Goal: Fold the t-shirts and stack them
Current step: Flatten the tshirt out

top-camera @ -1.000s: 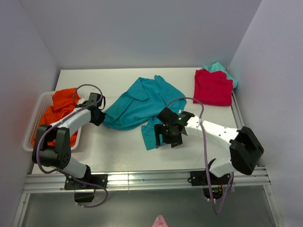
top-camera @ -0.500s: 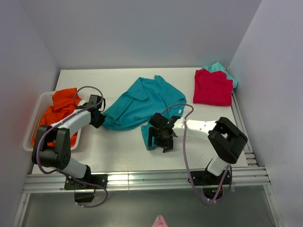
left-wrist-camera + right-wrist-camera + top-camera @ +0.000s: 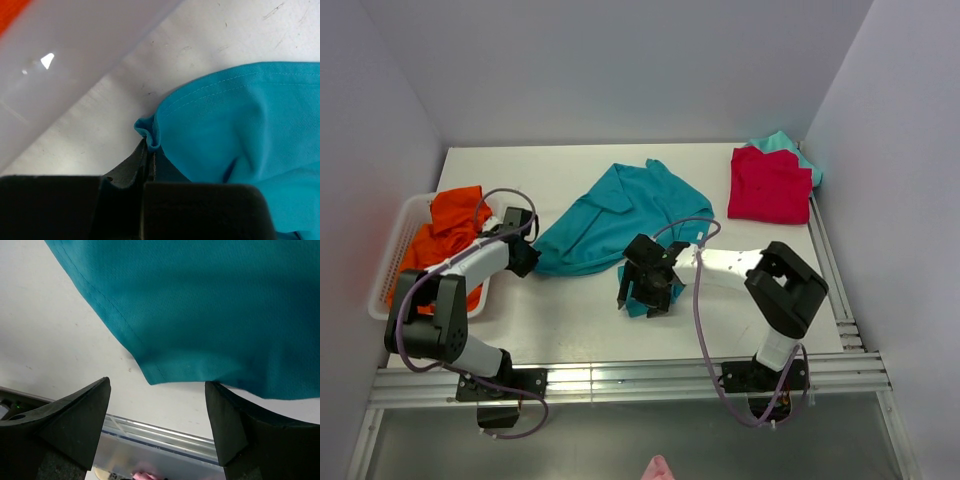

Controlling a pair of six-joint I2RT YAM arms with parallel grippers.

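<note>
A teal-blue t-shirt (image 3: 620, 212) lies crumpled in the middle of the table. My left gripper (image 3: 525, 258) is at its left edge. In the left wrist view that gripper (image 3: 149, 148) is shut on a pinched fold of the shirt's hem (image 3: 240, 125). My right gripper (image 3: 642, 290) stands open above the shirt's near corner; in the right wrist view, the gripper (image 3: 157, 384) has the shirt's corner (image 3: 200, 305) just ahead of its spread fingers. A folded red t-shirt (image 3: 770, 186) lies on a light-teal one (image 3: 782, 142) at the back right. An orange t-shirt (image 3: 445, 232) sits in a basket.
The white basket (image 3: 386, 288) stands at the left edge, close to my left arm; its wall (image 3: 75, 50) shows in the left wrist view. Metal rails (image 3: 620, 378) run along the table's near edge. White walls close in the back and both sides.
My right arm has swung left and its gripper now hangs over the shirt's near corner. The left gripper has crept slightly toward the table's near edge, still holding the hem.
</note>
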